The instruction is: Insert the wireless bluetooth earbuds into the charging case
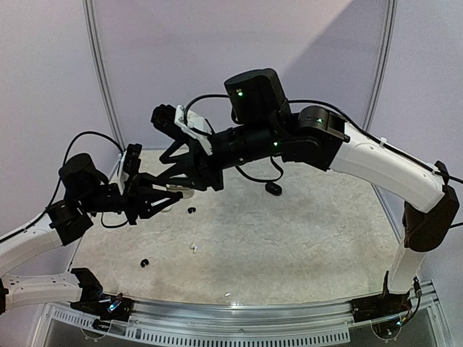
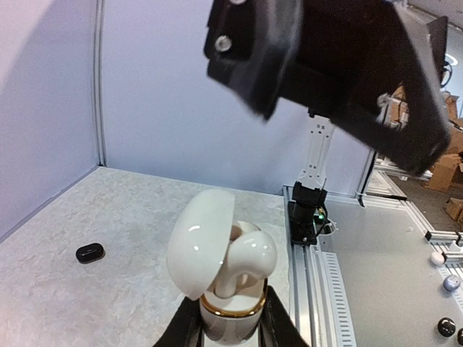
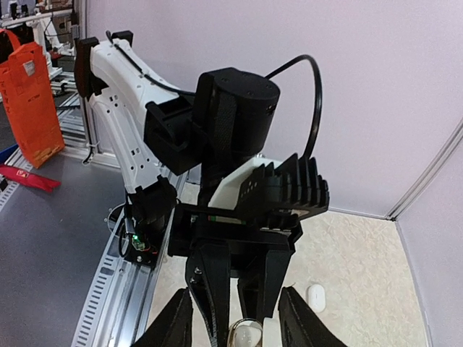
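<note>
Reading the pale speckled table top [image 1: 289, 246] as a clock in the overhead view, with 6 at the arm bases, a tiny white earbud [image 1: 227, 294] lies at 6 o'clock, close to the near edge. A small black earbud [image 1: 145, 262] lies at 8 o'clock. A second white earbud [image 1: 193, 248] lies toward 8 o'clock as well, but nearer the middle and well apart from the black one. Farther back, at 10 o'clock, a second black earbud [image 1: 191, 210] lies just beside the left gripper [image 1: 170, 196] [image 2: 231, 325]. That gripper's jaws are clamped narrowly on the base of a glossy white pebble-shaped charging case with a gold rim [image 1: 181, 192] [image 2: 230, 309], held upright above the table. The case's lid stands open, tipped toward 9 o'clock in the left wrist view. A white round-headed earbud [image 2: 249, 253] sits in the case's open mouth, stem downward, its head above the gold rim. The right gripper [image 1: 189, 173] [image 3: 235, 322] hangs just over the case. Its two black fingers are partly spread, and nothing shows between them apart from the top of the case below. In the left wrist view it is only a dark blur. A small white oval pebble-like object [image 3: 315, 296] lies on the table at 5 o'clock in the right wrist view. Farthest back, at 1 o'clock, a black pebble-shaped case [image 1: 273, 188] [image 2: 90, 252] rests alone on the table.
</note>
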